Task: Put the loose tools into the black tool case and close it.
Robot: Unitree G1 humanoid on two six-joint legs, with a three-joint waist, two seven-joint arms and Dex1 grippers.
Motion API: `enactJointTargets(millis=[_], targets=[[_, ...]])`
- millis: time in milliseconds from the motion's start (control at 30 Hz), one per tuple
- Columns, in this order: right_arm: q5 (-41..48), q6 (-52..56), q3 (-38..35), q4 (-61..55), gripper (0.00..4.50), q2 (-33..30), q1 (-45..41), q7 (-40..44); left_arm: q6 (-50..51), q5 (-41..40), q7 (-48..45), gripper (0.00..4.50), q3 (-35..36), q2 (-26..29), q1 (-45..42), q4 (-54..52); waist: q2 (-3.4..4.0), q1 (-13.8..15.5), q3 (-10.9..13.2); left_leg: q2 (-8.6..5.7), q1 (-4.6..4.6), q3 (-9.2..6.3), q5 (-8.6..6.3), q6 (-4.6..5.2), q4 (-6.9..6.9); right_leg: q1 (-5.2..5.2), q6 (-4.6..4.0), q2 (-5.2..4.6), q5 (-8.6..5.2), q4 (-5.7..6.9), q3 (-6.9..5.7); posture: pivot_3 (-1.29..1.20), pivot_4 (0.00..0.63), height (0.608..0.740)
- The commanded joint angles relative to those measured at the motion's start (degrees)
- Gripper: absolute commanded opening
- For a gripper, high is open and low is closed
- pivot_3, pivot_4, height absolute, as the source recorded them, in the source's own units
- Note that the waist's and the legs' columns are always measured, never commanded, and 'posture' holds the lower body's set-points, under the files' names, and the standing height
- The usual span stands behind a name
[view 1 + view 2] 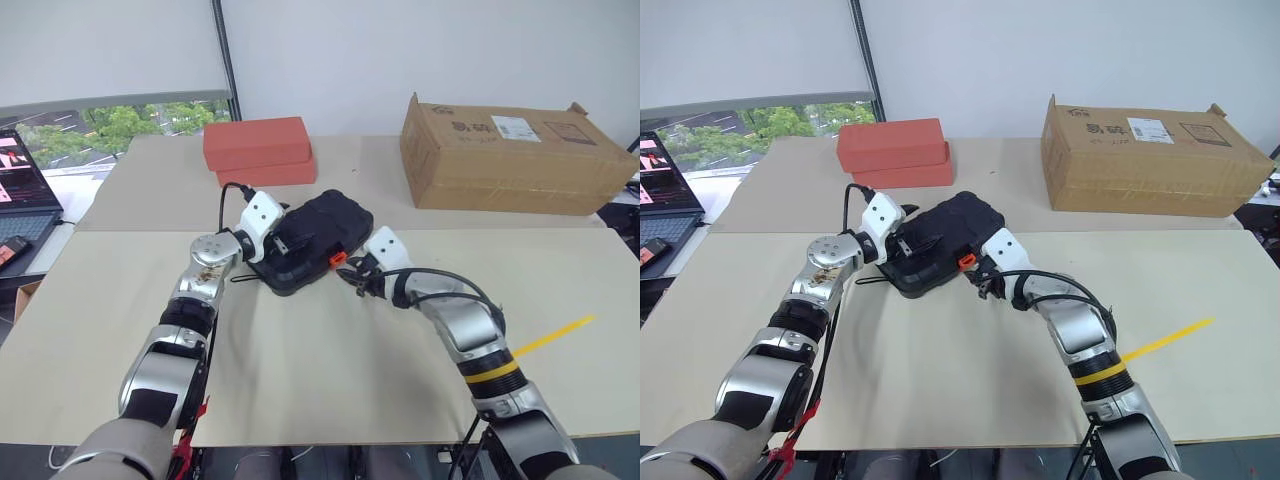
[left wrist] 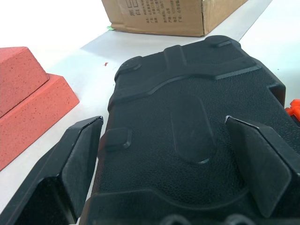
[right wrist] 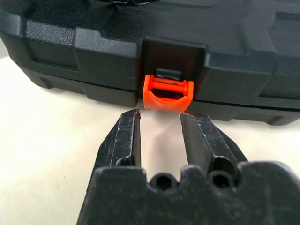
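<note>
Case: we saw the black tool case (image 1: 315, 240) lying lid-down mid-table, near the red blocks (image 1: 258, 150).
Left gripper (image 2: 164, 154): fingers spread across the lid, probably steadying it.
Right gripper (image 3: 160, 133): slightly parted, just short of the orange latch (image 3: 168, 92), holding nothing.

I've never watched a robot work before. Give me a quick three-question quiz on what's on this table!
1. True or false: the black moulded plastic tool case has its lid down.
2. Which gripper is nearest the small orange latch: a) left, b) right?
3. Fill in: behind the case lie two stacked red-orange ___.

Key
1. True.
2. b: the right gripper, fingers apart, sits just before the latch; the left gripper rests over the lid, fingers spread.
3. Blocks.
</note>
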Motion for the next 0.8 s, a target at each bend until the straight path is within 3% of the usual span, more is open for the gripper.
enactJointTargets(millis=[33,200,800], targets=[[-0.4,-1.84,-1.17,-0.6,1.4,0.85,-1.94,-1.05,2.38,2.83,-1.16,4.5,-2.37,0.29,4.19,4.93,0.0,-0.02,0.0,0.0,0.0,0.0,0.0,0.0,0.0,0.0,0.0,0.0,0.0,0.0,0.0,0.0,0.15,0.711],[-1.18,-3.1,-1.42,0.87,0.02,1.76,-2.84,-1.6,2.37,2.84,-1.07,4.5,-2.37,0.24,4.13,5.04,0.0,-0.11,0.0,0.0,0.01,0.0,0.01,-0.01,0.0,0.0,0.0,0.01,0.0,0.01,0.0,0.0,0.15,0.711],[-0.69,-3.79,-1.16,2.11,0.02,6.11,-6.75,-1.92,2.82,2.93,-1.7,4.5,-3.33,-0.51,6.78,1.93,0.01,-0.88,0.0,0.05,0.18,0.06,0.09,-0.15,0.0,0.0,-0.01,0.0,0.01,0.15,0.14,0.0,0.15,0.711]])
